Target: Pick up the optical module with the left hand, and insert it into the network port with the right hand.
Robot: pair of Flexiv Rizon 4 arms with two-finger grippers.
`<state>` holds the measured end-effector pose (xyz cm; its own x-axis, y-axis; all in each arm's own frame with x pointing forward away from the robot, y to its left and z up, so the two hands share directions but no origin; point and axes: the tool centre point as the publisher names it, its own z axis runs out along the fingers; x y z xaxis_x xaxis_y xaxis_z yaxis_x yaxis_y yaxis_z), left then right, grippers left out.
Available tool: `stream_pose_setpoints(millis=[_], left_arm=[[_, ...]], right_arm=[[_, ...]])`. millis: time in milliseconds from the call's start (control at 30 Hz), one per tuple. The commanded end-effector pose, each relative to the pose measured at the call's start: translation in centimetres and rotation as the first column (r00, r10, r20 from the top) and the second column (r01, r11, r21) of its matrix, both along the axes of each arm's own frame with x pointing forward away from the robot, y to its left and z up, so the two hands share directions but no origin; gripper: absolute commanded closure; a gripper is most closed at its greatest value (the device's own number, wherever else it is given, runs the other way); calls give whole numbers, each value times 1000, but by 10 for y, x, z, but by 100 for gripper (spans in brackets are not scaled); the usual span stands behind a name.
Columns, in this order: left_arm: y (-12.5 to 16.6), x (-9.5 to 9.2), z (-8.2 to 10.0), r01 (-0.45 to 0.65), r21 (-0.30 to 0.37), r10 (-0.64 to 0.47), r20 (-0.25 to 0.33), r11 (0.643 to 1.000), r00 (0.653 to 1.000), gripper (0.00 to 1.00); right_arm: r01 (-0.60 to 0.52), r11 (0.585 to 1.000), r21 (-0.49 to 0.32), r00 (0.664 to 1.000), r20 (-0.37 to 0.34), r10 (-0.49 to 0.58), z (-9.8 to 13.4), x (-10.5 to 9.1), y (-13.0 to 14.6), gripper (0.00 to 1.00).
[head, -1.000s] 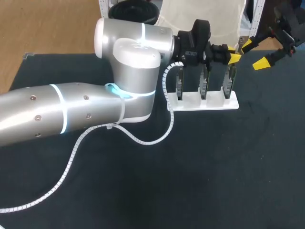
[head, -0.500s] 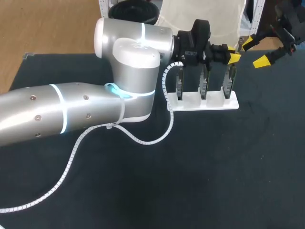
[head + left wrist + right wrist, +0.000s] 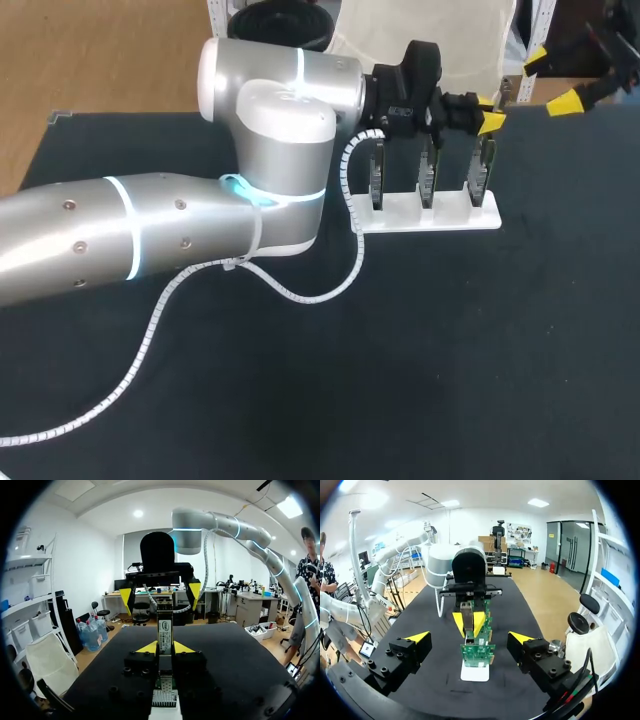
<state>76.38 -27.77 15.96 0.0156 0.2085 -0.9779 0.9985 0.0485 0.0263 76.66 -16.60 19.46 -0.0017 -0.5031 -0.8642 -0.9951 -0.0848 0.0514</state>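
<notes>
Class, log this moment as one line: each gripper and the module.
left gripper: shut on optical module | right gripper: open, apart from rack | module: upright over rack

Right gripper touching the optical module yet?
Apart. Right wrist view: right gripper is wide open, well short of the optical module in the left gripper.

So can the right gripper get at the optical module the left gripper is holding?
Probably yes. The right gripper is open and faces the optical module across bare table; the left gripper holds it above the circuit boards.
</notes>
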Motion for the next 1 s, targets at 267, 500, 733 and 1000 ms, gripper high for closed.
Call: stream_pose_setpoints(millis=[267, 500, 733, 1000], left_arm=[[-1, 2, 0, 3, 2, -3, -1, 1000, 1000, 100], [-1, 2, 0, 3, 2, -3, -1, 1000, 1000, 100], [-1, 2, 0, 3, 2, -3, -1, 1000, 1000, 100], [-1, 2, 0, 3, 2, -3, -1, 1000, 1000, 100]], right_arm=[[-17, 1000, 13, 1000, 0, 17, 5, 3, 25, 0], [-2, 1000, 26, 1000, 7, 2, 7, 4, 38, 0], [0, 1000, 28, 1000, -4, 0, 6, 2, 48, 0], [25, 1000, 18, 1000, -4, -25, 7, 0, 49, 0]])
